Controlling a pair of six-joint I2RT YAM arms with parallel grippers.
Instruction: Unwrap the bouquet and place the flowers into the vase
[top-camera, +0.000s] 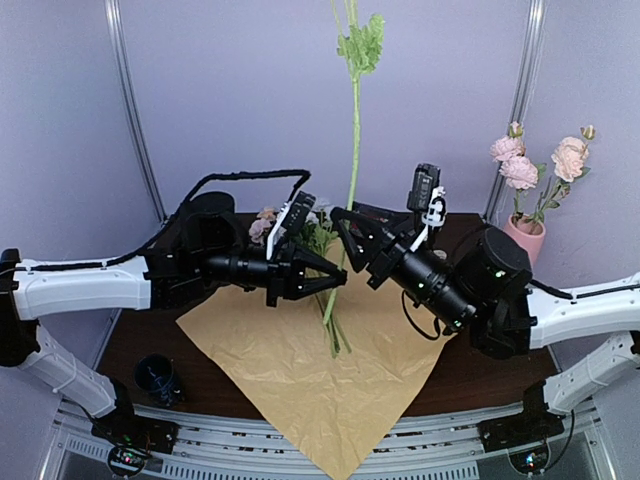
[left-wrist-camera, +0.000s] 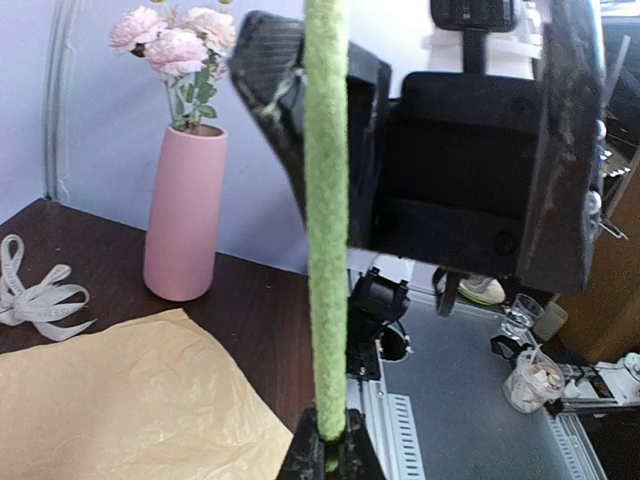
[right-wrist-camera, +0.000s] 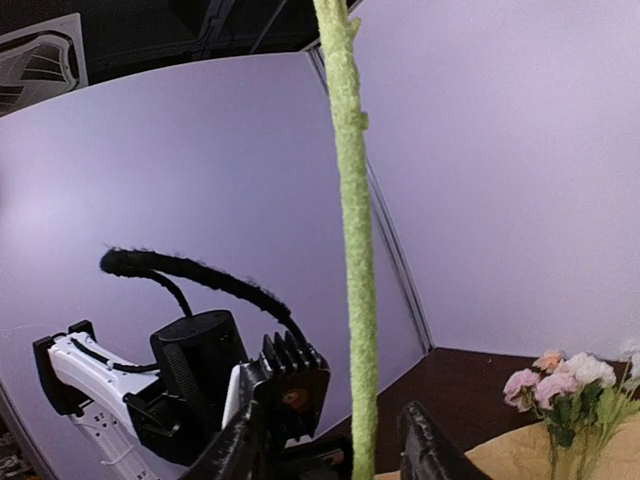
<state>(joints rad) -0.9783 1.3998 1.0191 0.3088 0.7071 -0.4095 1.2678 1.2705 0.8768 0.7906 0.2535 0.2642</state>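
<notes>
Left jaws clamping upright stem (top-camera: 354, 140); right jaws gaping around it; vase (top-camera: 527, 241) sitting rightward, nearer right arm.

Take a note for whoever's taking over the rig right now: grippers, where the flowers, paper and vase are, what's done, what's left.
The left gripper is shut on one green stem, held upright.
The right gripper is open, a finger on either side of that stem, not gripping.
The vase stands back right and holds a few pink flowers.
The paper lies spread flat, with the ribbon off beside it.
The remaining flowers lie at the paper's far edge.
Done: bouquet unwrapped, some flowers in the vase.
Left: carry the held stem to the vase, then the rest.
</notes>
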